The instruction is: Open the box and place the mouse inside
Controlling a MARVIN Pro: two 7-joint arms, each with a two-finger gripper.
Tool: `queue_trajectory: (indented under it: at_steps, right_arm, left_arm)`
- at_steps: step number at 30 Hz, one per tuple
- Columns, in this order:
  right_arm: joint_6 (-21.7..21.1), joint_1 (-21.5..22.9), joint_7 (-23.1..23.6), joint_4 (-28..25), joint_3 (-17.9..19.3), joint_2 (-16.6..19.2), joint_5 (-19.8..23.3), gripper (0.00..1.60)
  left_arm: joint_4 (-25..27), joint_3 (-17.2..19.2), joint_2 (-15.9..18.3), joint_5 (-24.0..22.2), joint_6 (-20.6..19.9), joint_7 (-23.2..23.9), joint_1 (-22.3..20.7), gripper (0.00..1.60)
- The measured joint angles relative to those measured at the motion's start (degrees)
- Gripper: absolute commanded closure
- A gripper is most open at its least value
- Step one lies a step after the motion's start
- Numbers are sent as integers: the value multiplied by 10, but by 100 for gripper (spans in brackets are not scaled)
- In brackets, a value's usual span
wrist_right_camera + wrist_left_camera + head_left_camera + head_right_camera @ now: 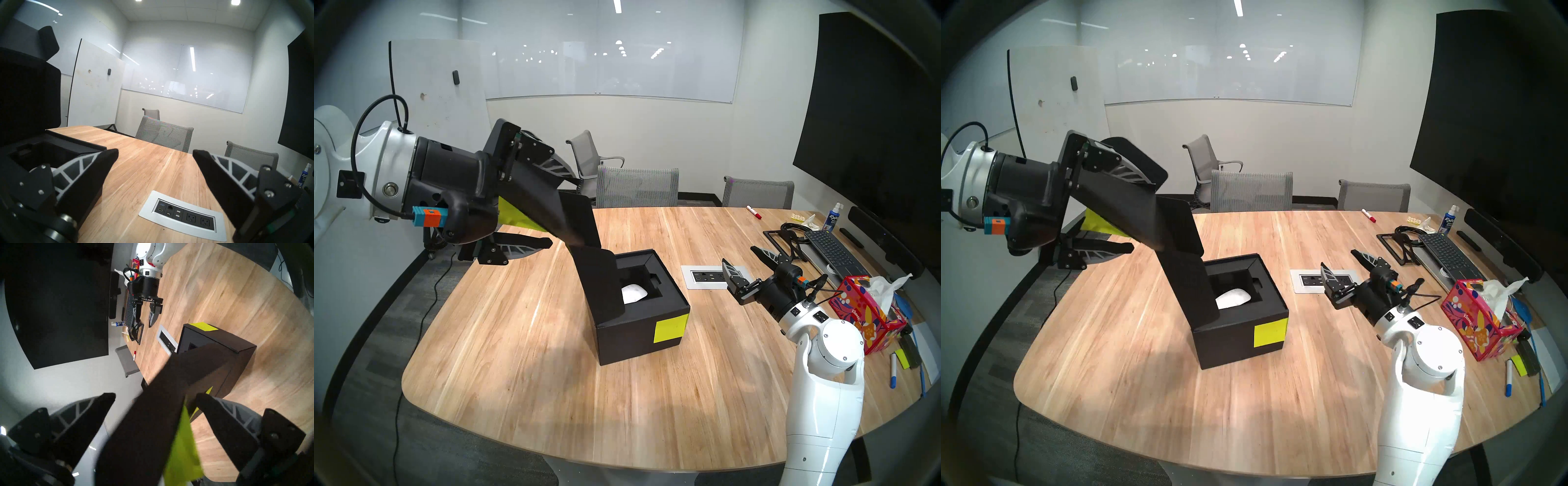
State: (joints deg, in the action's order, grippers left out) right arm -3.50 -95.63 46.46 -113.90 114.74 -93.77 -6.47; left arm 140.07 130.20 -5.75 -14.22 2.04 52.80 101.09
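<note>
The black box (636, 339) stands open in the middle of the wooden table (517, 339). Its lid flap (551, 203) is raised up and to the left. The white mouse (633, 293) lies in the box's recess and also shows in the head right view (1232, 298). My left gripper (565, 212) is open, held high to the left of the box. The lid passes between its spread fingers without being clamped, as the left wrist view (155, 395) shows. My right gripper (740, 257) is open and empty, to the right of the box above the table. A yellow-green note (668, 327) is on the box's front.
A power outlet panel (711, 276) is set into the table under the right gripper. A patterned tissue box (863, 315), a keyboard (833, 251), markers and a spray bottle (833, 217) crowd the right side. Grey chairs (638, 186) stand at the far edge.
</note>
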Motion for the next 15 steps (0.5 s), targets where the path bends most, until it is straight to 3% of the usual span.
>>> queue_trajectory:
  at_steps: [7, 15]
  right_arm:
    - [0, 0, 0, 0, 0, 0, 0, 0]
    - [0, 0, 0, 0, 0, 0, 0, 0]
  left_arm:
    - [0, -26, 1, -10, 1, -24, -8, 0]
    - [0, -57, 2, -19, -25, -36, -17, 0]
